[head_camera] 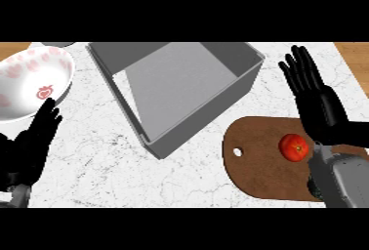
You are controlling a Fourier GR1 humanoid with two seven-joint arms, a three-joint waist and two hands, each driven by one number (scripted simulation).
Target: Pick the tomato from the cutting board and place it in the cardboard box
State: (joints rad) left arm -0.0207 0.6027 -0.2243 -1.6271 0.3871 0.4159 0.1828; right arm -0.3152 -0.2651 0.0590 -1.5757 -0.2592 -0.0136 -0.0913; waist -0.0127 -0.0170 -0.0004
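At the far left the left hand (29, 146) rests open on the worktop (93, 161), fingers straight, just below a white bowl (32, 83) with red strawberry prints. In the middle stands the grey box (180, 88), open-topped and set at an angle. To its right lies the brown cutting board (263, 161), and the tomato (294, 146) sits near the board's middle. The right hand (317, 102) is released, fingers extended, its wrist just beside the tomato and its fingers reaching past it. The step appears to be the approach: the hand should likely draw back and lower so the fingers can curl around the tomato from above, before it lifts left toward the box.
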